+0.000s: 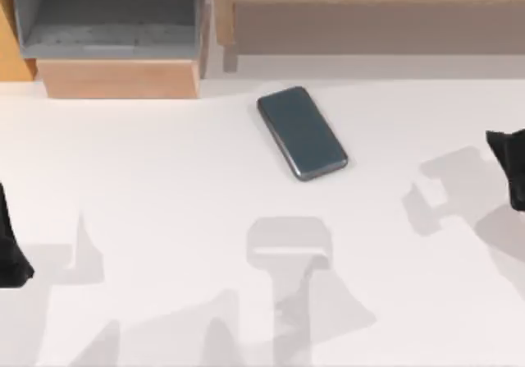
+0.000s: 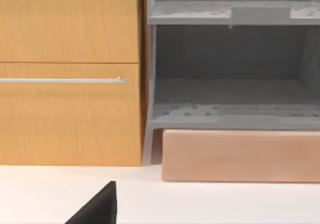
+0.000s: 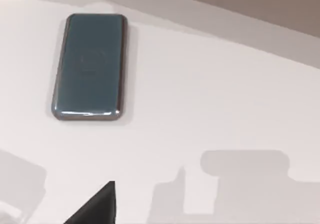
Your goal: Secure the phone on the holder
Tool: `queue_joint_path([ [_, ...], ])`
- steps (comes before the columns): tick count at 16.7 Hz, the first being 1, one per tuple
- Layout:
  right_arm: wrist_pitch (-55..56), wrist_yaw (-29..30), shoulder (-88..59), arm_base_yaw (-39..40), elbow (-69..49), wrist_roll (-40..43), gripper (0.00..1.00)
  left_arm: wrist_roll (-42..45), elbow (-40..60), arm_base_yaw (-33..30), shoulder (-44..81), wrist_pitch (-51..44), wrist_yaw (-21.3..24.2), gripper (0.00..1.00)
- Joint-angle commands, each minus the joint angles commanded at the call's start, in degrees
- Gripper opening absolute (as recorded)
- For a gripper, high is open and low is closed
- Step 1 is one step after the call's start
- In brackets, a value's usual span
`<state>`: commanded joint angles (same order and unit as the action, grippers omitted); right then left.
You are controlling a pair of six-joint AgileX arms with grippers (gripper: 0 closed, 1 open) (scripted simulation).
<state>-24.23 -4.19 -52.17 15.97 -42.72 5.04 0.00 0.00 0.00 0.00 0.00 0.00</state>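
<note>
The phone (image 1: 302, 132) is a dark slate-grey slab with rounded corners. It lies flat and at a slant on the white table (image 1: 164, 178), at the middle back. It also appears flat on the table in the right wrist view (image 3: 90, 66). My right gripper (image 1: 510, 168) is a black shape at the table's right edge, well to the right of the phone and apart from it. My left gripper (image 1: 10, 252) sits at the table's left edge, far from the phone. The holder is out of view.
A grey open shelf unit (image 1: 107, 14) on a wooden base (image 1: 119, 78) stands at the back left, beside a wooden cabinet (image 2: 70, 73). A wooden ledge (image 1: 369, 6) runs along the back right. Pale grey shadows lie across the table's front.
</note>
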Motion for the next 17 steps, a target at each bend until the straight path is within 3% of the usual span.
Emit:
queue_joint_path([
  [8, -23.49, 0.17, -52.47, 10.74, -42.62, -1.12, 1.00, 0.00, 0.00, 0.00, 0.00, 0.00, 0.00, 1.00],
  [17, -39.98, 4.16, -86.28, 14.30, -81.18, -9.16, 1.00, 0.00, 0.00, 0.00, 0.00, 0.00, 0.00, 1.00],
])
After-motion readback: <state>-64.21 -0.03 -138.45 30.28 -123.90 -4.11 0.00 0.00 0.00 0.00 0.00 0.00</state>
